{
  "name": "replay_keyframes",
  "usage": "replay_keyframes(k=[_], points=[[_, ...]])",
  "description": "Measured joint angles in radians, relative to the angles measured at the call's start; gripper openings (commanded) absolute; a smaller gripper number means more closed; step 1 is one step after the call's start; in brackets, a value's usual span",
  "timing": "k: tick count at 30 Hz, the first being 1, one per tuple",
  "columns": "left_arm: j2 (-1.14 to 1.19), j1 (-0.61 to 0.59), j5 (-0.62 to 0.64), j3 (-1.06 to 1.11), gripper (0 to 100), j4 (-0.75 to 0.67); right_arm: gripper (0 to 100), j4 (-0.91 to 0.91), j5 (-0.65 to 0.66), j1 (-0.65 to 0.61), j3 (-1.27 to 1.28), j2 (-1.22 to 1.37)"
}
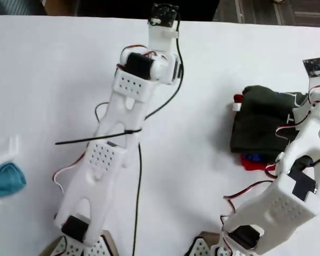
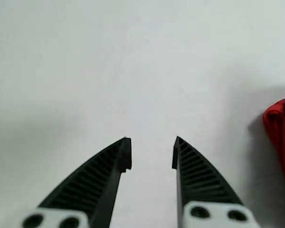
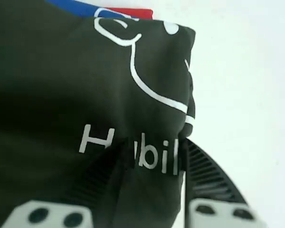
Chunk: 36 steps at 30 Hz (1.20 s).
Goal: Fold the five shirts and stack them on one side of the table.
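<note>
Left end effector (image 2: 152,154): released, jaws spread, nothing between them, hovering over bare white counter (image 1: 53,80). Its arm stretches out to the far middle of the counter.

Right end effector (image 3: 152,152): jaws spread, sitting down on the dark shirt (image 3: 61,95) with the white-printed fabric between them. Looks released rather than clenched, no visible pinch.

Stack sits on the right side of the counter, right arm over its near right edge. Dark shirt (image 1: 261,117) is on top, folded. A red shirt (image 1: 249,164) and a blue shirt (image 1: 256,158) peek out at the near edge underneath. Red edge (image 2: 278,123) also shows off to the side of the left end effector, well apart from it.

Teal shirt (image 1: 5,180): bunched at the far left edge of the counter, well apart from the stack and both arms.
</note>
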Motion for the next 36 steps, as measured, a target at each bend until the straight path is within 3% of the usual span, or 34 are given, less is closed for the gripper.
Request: replay_keyframes(k=[6, 13, 17, 23, 31, 36], points=[[-0.012, -0.115, 0.002, 0.000, 17, 0.005, 20.1, 0.074, -0.158, -0.002, -0.058, -0.146], [-0.121, -0.354, 0.002, 0.000, 17, 0.092, 20.1, 0.322, -0.183, -0.057, -0.055, -0.213], [-0.163, -0.509, 0.002, 0.000, 17, 0.103, 20.1, 0.362, -0.183, -0.124, -0.008, -0.215], [-0.183, -0.756, -0.008, 0.000, 17, 0.120, 20.1, 0.430, -0.192, -0.379, 0.025, -0.247], [-0.183, -1.042, -0.368, 0.000, 17, 0.121, 20.1, 0.404, -0.239, -0.760, 0.253, -0.591], [-0.183, -1.254, -0.446, 0.002, 17, 0.121, 20.1, 0.307, -0.238, -0.887, 0.559, -0.933]])
